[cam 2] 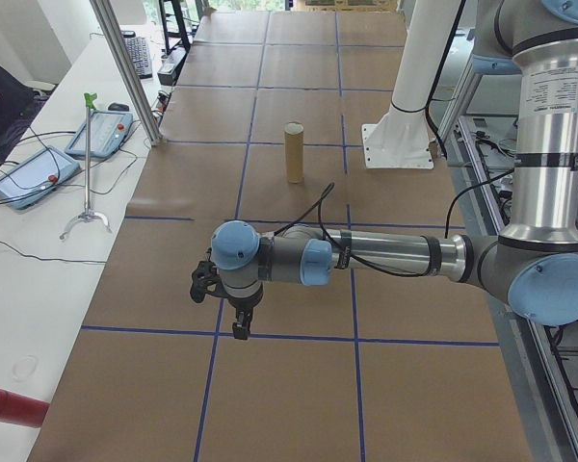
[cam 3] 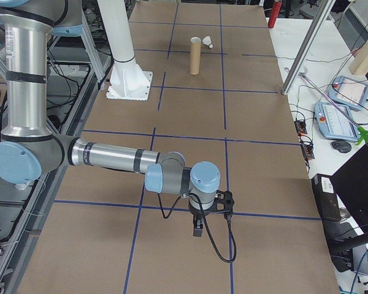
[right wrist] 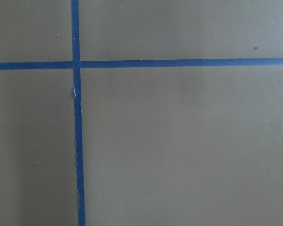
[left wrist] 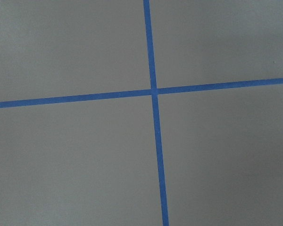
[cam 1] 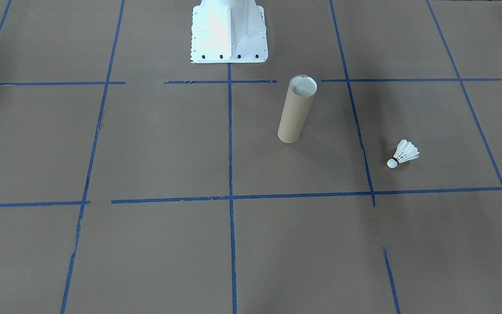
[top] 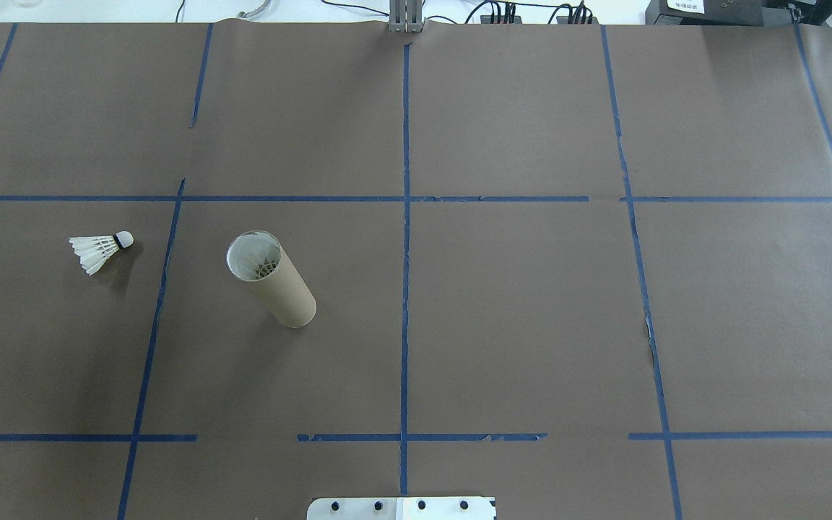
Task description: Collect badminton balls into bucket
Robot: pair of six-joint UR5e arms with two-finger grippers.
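Brown cardboard, the bucket (top: 271,280) stands upright with a shuttlecock (top: 263,263) inside, well away from both grippers. Another badminton ball (top: 100,250) lies sideways near it. Left gripper (cam 2: 239,327) and right gripper (cam 3: 197,229): both empty.

The worktop (top: 531,310) is covered in brown paper (cam 1: 155,144) marked into large squares by blue tape lines (top: 406,217); the tape is torn or missing in a few short stretches. Light is even and soft, with faint shadows. Along one long edge runs a white side bench (cam 2: 39,318) with an aluminium post (cam 2: 125,67) rising from it. On it lie two teach pendants (cam 2: 29,176), loose black cables (cam 2: 19,252), a computer mouse (cam 3: 341,146) and what may be a keyboard (cam 2: 137,56), too small to be sure. A dark monitor (cam 3: 362,184) stands at the near corner.
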